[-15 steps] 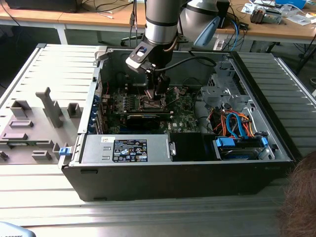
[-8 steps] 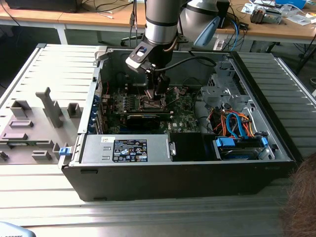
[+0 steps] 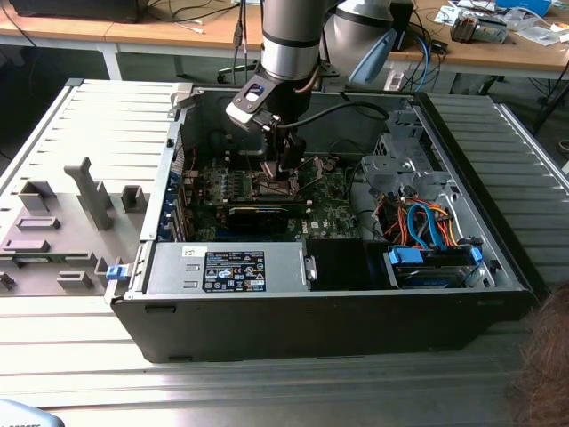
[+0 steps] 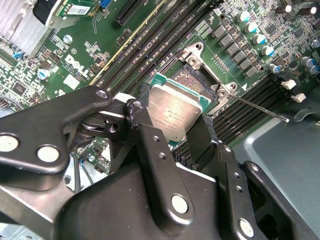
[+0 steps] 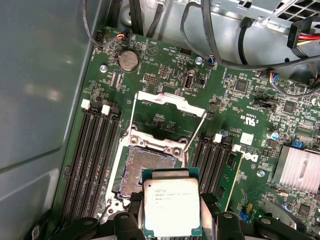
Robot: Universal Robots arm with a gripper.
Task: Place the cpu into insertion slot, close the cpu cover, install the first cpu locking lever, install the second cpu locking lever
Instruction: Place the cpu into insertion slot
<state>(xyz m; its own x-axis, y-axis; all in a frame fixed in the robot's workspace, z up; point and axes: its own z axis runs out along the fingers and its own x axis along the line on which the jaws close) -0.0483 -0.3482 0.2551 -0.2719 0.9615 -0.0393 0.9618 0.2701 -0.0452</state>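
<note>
Arm (image 3: 289,36) pointing straight down; end effector (image 4: 172,119) clamped on cpu (image 5: 171,207).

We see the silver-topped cpu (image 5: 172,207) just beside the bare, dark insertion slot (image 5: 142,167), the cpu cover (image 5: 170,100) swung open.

Open computer case (image 3: 311,325) on slatted table (image 3: 267,391)

**Case interior: positions**

Motherboard (image 3: 333,209) inside open case (image 3: 356,329); labelled box (image 3: 227,267) before it. Insertion slot (image 5: 142,167) on board, between memory slot banks (image 5: 97,155). Cpu cover (image 5: 170,102) open at slot's edge opposite cpu (image 5: 172,207). Cpu between gripper (image 3: 286,167) fingers, partly over slot.
</note>
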